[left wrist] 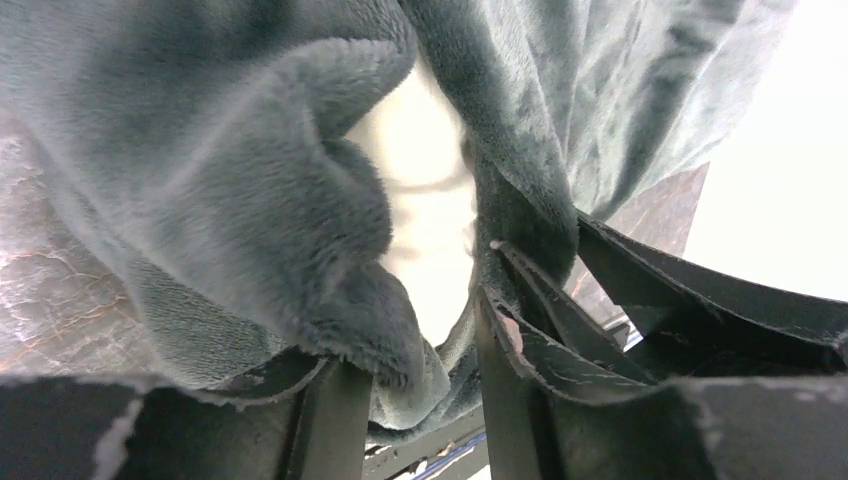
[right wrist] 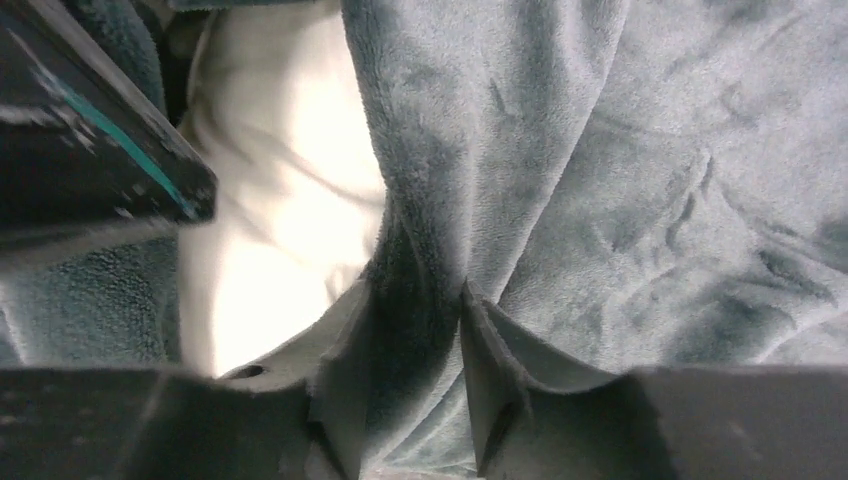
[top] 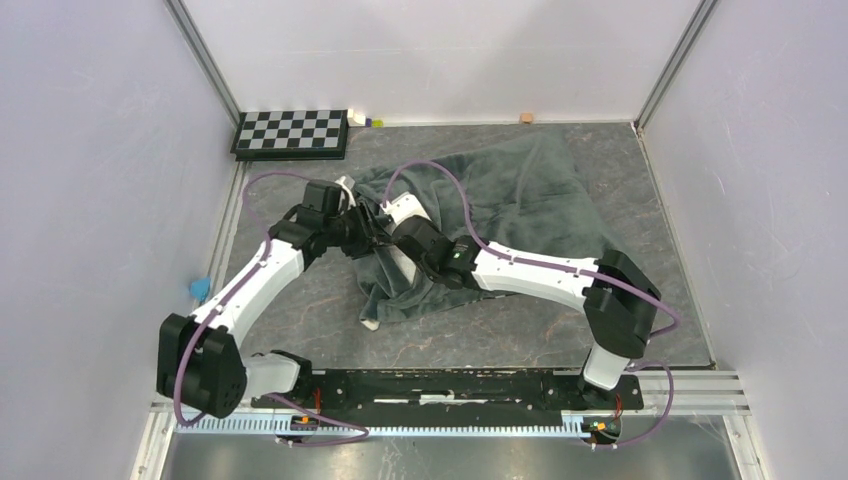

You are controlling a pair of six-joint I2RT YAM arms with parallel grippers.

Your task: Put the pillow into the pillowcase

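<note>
1. The left gripper (left wrist: 415,350) has its jaws part-way apart, with a lump of dark plush lying in the gap. Whether they press on it cannot be told.
2. The right gripper (right wrist: 410,335) also stands part-way apart. A ridge of the same plush rises between its fingers (right wrist: 490,400); whether they squeeze it cannot be told either.
3. In the overhead view both grippers meet just left of centre, at the left end of the pillowcase (top: 520,190), almost touching each other.
4. The pillowcase shows its grey-green plush face. It lies rumpled from the centre of the overhead frame toward the upper right.
5. The pillow (right wrist: 270,200) shows as a cream patch through a parting in the plush, left of the right gripper. A white corner also pokes out at the pillowcase's lower left edge.
6. The rest of the pillow is covered by the fabric.
7. All of this lies on the grey marbled table (top: 300,300).
8. A checkerboard (top: 292,131) lies at the upper left, close to the fabric.
</note>
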